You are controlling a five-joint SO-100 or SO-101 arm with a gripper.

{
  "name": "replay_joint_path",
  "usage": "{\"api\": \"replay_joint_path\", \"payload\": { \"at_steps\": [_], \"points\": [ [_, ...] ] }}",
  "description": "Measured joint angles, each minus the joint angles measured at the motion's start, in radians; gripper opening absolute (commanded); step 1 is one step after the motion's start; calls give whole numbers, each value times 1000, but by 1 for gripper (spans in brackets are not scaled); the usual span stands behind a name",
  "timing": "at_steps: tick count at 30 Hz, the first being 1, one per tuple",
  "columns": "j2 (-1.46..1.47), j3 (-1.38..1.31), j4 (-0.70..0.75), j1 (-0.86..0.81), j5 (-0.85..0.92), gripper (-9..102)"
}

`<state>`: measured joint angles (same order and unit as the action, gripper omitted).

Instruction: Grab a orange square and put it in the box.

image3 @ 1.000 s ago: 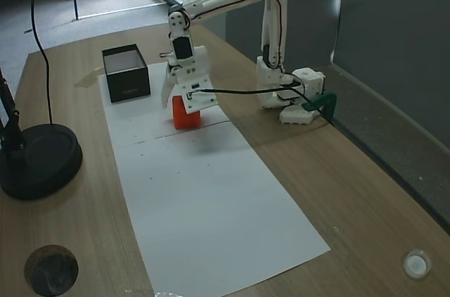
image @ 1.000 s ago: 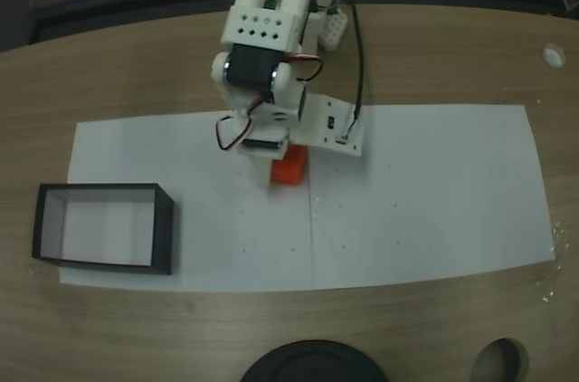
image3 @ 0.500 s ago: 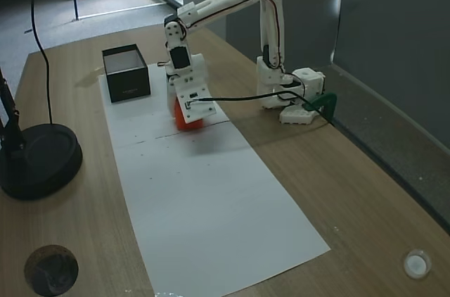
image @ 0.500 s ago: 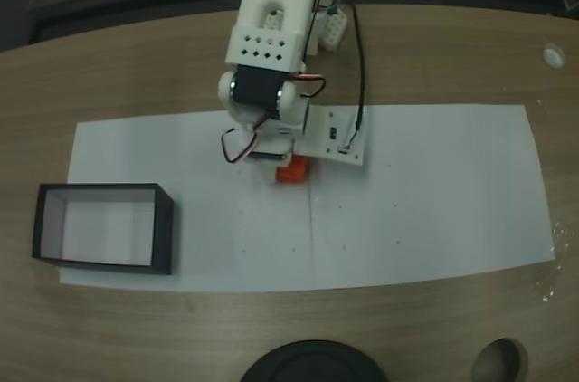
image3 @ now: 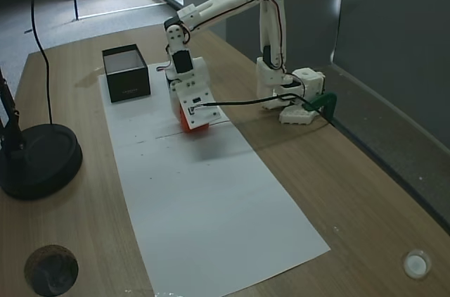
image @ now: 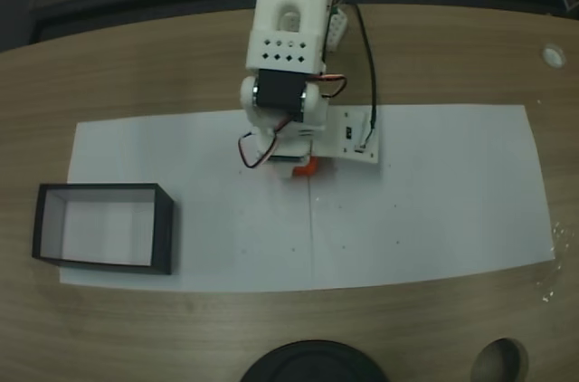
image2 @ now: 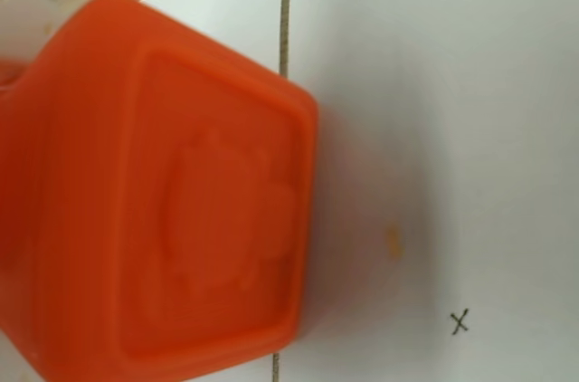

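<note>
One gripper (image: 303, 167) is seen lowered onto the white paper sheet (image: 434, 210), set down over one orange square (image: 306, 167), of which only a small orange edge shows below the white wrist parts in a fixed view from above. In another fixed view the gripper (image3: 191, 119) is seen with the orange square (image3: 185, 120) between its white plates; the jaws are pressed onto the cube. In the wrist view the orange square (image2: 163, 201) is shown very close, with a raised frame and a blurred relief on the face turned to the camera, and a pale white part of the gripper is seen at its upper left edge. The cube is seen resting against the paper, beside a thin dark line (image2: 286, 11) that runs across the sheet, and one small pencilled cross (image2: 460, 321) is marked on the paper off to the right in that view. One box (image: 104, 227), black-walled and white-floored, is set well apart from the gripper, to its left and lower in the view from above, on the left end of the sheet. In the oblique fixed view the box (image3: 126, 73) is seen beyond the gripper, to the left. One round black base (image3: 39, 160) is stood on the wooden table (image: 136, 65), far from the gripper. One black cable (image3: 239, 103) is led from the wrist back to the arm's foot.
</note>
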<state>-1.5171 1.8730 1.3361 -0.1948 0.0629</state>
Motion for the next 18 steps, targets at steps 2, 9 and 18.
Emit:
{"api": "replay_joint_path", "payload": {
  "at_steps": [2, 9, 18],
  "points": [
    [0, -2, 2, -2, 0, 5],
    [2, -308, 230, -129, 6, 5],
    [80, -1051, 296, -422, 120, 7]
  ]
}}
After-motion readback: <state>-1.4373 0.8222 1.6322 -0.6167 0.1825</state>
